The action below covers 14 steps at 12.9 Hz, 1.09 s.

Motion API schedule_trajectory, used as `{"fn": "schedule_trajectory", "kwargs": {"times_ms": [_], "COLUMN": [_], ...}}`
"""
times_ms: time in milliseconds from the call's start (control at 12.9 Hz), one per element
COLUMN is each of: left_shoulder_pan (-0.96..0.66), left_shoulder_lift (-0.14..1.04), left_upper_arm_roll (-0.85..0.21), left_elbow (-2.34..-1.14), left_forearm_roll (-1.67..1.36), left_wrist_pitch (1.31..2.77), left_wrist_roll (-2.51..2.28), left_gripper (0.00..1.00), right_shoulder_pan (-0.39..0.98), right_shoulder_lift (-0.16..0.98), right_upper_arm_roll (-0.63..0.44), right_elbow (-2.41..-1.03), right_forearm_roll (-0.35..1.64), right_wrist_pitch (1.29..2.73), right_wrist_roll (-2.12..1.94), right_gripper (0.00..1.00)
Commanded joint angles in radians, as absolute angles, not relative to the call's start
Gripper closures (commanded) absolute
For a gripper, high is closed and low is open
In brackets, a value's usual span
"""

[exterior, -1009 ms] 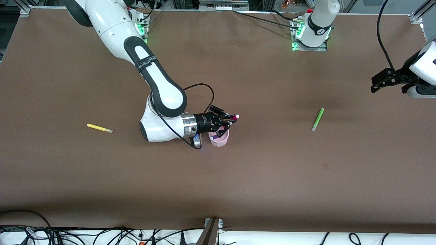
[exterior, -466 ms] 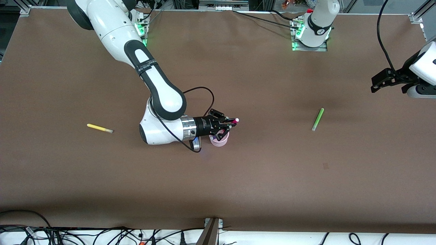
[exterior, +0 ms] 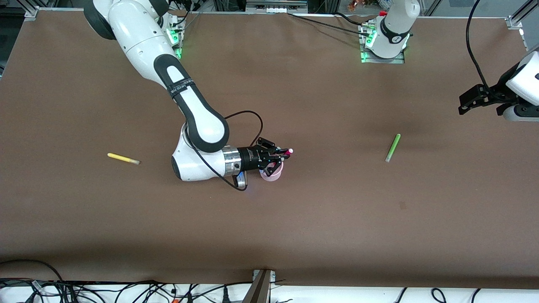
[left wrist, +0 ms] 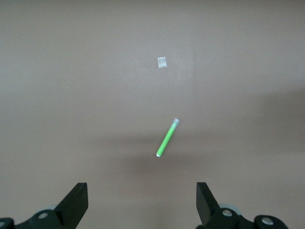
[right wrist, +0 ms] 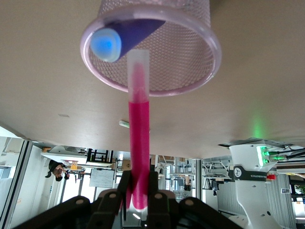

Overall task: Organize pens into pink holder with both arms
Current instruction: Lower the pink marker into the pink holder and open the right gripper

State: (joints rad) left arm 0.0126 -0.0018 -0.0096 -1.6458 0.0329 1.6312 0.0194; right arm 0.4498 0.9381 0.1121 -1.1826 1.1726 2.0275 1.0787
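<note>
My right gripper point(right wrist: 138, 202) pinches the magenta pen point(right wrist: 139, 143) by its tail, fingers closed, tip over the pink holder point(exterior: 271, 173). Light, stiff, slick. Left gripper point(left wrist: 142, 202) waits, fingers wide, empty, over the green pen point(left wrist: 167, 138).

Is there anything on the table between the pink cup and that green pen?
No. In the front view, the brown table between the pink holder and the green pen is bare.

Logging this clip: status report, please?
Right gripper shut on magenta pen, tip over pink holder; purple pen already inside. Left gripper open, waiting above green pen. Nothing obstructing.
</note>
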Motion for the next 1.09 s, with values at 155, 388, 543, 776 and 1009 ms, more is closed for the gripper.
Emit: {"fn": "schedule_trajectory", "kwargs": {"times_ms": [155, 388, 543, 776, 1009], "left_shoulder_pan": [0.011, 0.011, 0.011, 0.011, 0.011], "left_shoulder_lift": [-0.002, -0.002, 0.000, 0.000, 0.000], "left_upper_arm_roll": [-0.003, -0.003, -0.003, -0.003, -0.003], "left_elbow": [-1.638, -1.637, -1.637, -1.637, -1.637], "left_forearm_roll": [0.014, 0.014, 0.014, 0.014, 0.014], "left_wrist_pitch": [1.632, 1.632, 1.632, 1.632, 1.632], "left_wrist_roll": [0.021, 0.021, 0.021, 0.021, 0.021], "left_gripper": [0.00, 0.00, 0.00, 0.00, 0.00], "right_shoulder_pan": [0.434, 0.426, 0.426, 0.425, 0.422], "right_shoulder_lift": [0.968, 0.968, 0.968, 0.965, 0.951], "right_upper_arm_roll": [0.115, 0.115, 0.115, 0.115, 0.109], "right_elbow": [-1.143, -1.143, -1.141, -1.140, -1.140], "right_forearm_roll": [1.183, 1.183, 1.183, 1.183, 1.170], "right_wrist_pitch": [2.016, 2.011, 2.011, 2.010, 2.005], "right_wrist_roll": [1.062, 1.052, 1.052, 1.052, 1.054], "right_gripper": [0.93, 0.63, 0.58, 0.45, 0.28]}}
